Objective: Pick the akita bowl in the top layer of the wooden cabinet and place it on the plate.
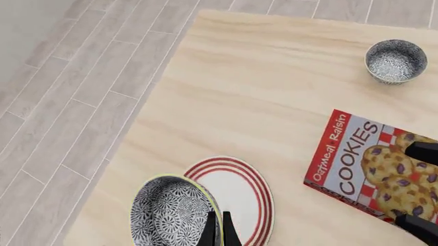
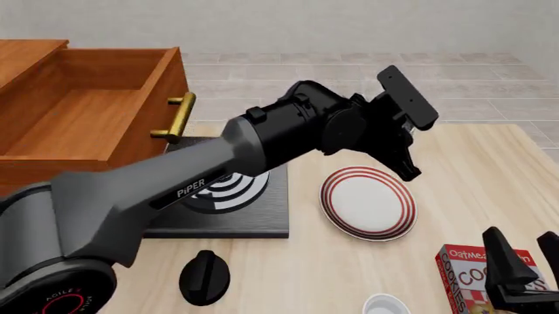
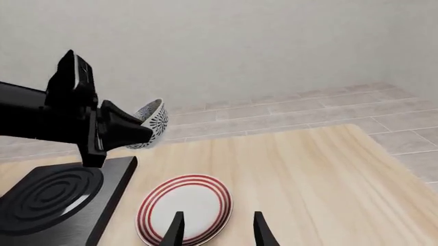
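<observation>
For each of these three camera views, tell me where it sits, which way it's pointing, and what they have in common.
Left wrist view: rides behind the left gripper, looking down on the bowl it holds, above the plate; fingertips show.
Front view: fixed above the arms' side, facing forward over the table and open drawer; left arm and right gripper show.
Right wrist view: behind the right gripper, facing the plate; its fingers and the left arm show.
Shared: all three show the plate.

A black square slab (image 2: 229,199) with white spiral rings lies on the wooden table (image 2: 349,275). Near the slab's front edge lies a black round knob-like object (image 2: 203,277). Well to the right of the slab lies a cookies box (image 2: 478,273), and beside this box stands a small white cup (image 2: 386,305).
</observation>
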Robot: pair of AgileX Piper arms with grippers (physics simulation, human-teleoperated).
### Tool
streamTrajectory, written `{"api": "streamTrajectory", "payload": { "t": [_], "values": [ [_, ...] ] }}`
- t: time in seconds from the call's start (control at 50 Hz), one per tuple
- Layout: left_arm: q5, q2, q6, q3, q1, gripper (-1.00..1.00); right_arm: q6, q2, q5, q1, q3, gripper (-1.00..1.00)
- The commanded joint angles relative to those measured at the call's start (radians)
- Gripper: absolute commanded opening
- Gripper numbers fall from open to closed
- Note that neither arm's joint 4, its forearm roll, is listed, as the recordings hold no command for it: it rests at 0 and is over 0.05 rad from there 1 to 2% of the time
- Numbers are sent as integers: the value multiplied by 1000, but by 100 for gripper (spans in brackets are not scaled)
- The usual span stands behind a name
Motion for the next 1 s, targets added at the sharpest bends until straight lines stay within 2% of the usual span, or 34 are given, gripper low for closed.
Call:
{"api": "streamTrajectory", "payload": {
  "t": [0.02,0.22,0.44,1.0],
  "values": [
    [9,19,25,9,0,-100,1,4,-4,3,0,100],
    [17,53,28,-14,4,-100,3,8,-8,2,0,100],
    [2,68,22,16,-1,-100,6,8,-7,-1,0,100],
    [-29,164,1,10,17,-100,13,-12,15,-3,0,100]
  ]
}}
